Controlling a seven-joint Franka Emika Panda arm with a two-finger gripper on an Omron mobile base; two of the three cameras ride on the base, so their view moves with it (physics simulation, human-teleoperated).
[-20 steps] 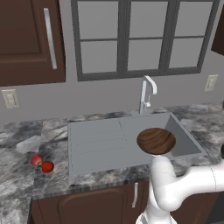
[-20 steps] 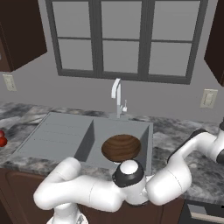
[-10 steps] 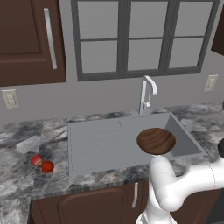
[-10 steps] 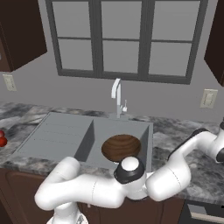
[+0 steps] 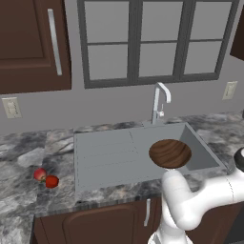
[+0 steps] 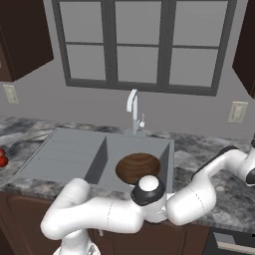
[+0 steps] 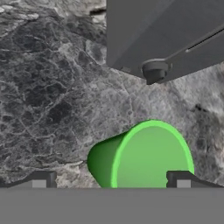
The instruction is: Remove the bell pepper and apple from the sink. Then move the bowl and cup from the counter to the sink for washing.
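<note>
The green cup [image 7: 144,159] is on the dark marbled counter [image 7: 52,87], its open mouth turned toward the hand camera. My gripper [image 7: 111,180] is open, with one fingertip [image 7: 41,179] left of the cup and the other [image 7: 179,179] at its right rim, neither pressing it. The brown wooden bowl [image 5: 170,153] lies in the right basin of the grey sink [image 5: 109,152], also seen as the bowl [image 6: 138,167] in the sink [image 6: 74,149]. The apple [image 5: 40,174] and the bell pepper [image 5: 52,181] rest side by side on the counter [image 5: 28,157] left of the sink.
A chrome faucet [image 5: 159,100] rises behind the sink. A grey box with a round knob [image 7: 155,72] sits just beyond the cup. My arm [image 6: 199,194] reaches out past the right edge of the base views. Wall sockets [image 5: 11,107] flank the window.
The arm's far end has edged slightly at the right edge of the base views. The bowl and both fruits lie where they were.
</note>
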